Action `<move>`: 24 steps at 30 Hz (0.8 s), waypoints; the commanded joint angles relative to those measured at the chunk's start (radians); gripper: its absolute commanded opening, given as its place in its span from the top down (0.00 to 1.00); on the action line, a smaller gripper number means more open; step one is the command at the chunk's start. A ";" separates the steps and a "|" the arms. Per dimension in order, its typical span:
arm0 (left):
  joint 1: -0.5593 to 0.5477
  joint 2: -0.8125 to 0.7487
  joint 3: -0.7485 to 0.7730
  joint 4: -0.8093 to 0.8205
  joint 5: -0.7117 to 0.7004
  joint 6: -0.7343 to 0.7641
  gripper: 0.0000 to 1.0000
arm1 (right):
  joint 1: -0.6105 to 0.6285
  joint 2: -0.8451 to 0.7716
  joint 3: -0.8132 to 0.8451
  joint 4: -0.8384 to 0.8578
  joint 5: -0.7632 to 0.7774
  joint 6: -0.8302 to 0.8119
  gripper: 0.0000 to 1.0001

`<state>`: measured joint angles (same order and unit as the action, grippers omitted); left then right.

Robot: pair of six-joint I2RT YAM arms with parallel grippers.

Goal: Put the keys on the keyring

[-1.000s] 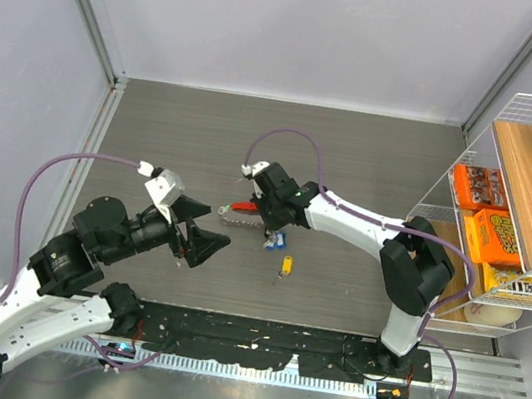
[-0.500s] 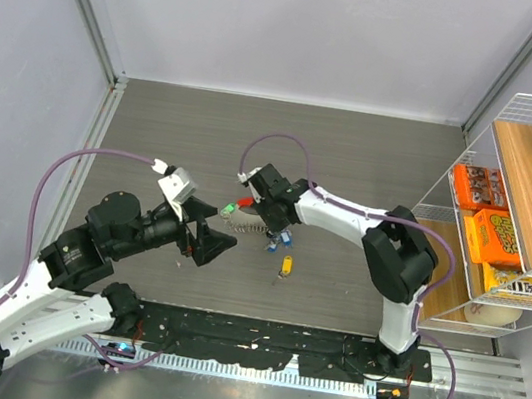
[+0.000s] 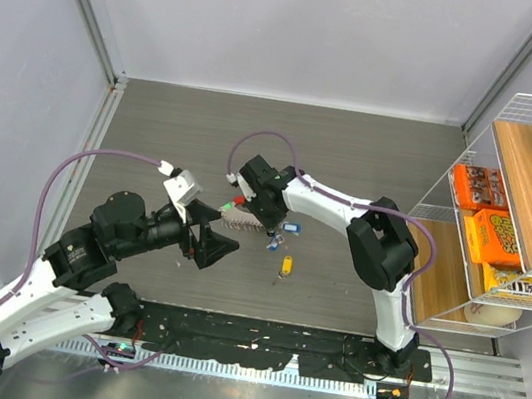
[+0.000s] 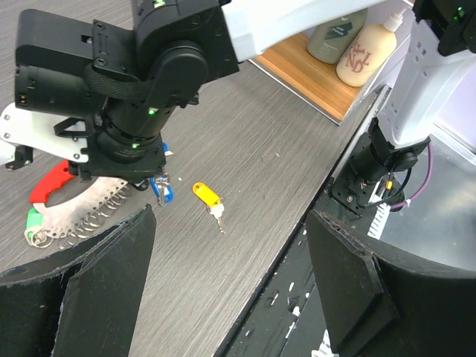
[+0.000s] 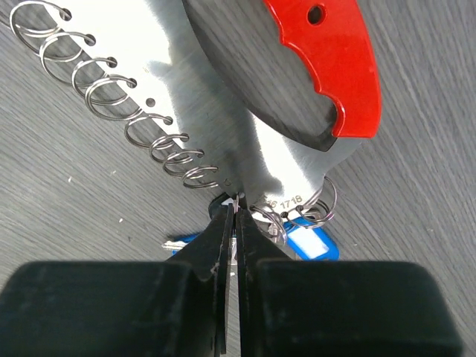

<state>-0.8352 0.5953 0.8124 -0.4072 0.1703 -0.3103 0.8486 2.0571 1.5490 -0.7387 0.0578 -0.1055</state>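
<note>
Right fingers (image 5: 217, 249) pinch the keyring (image 3: 234, 221); a blue key (image 3: 289, 228) lies at its 3 o'clock. Left fingers (image 4: 97, 282) are spread wide.

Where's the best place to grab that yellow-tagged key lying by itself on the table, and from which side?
Take the yellow tag, not the thin metal key: the tag is the wider part. Come straight down from above and close across its narrow width. It lies flat on the table, apart from the blue-tagged keys.
</note>
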 commanded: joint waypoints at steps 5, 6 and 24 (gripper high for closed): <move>0.004 0.008 0.001 0.059 0.032 0.002 0.11 | 0.001 0.003 0.068 -0.042 -0.015 -0.005 0.71; 0.002 0.008 0.001 0.061 0.032 0.004 0.11 | 0.001 -0.017 0.051 -0.030 -0.016 0.000 0.66; 0.002 0.017 0.002 0.079 0.060 0.007 0.11 | 0.047 -0.529 -0.529 0.487 0.043 0.101 0.49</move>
<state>-0.8352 0.6193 0.8124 -0.3897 0.2089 -0.3092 0.8707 1.6356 1.1297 -0.4797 0.0872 -0.0227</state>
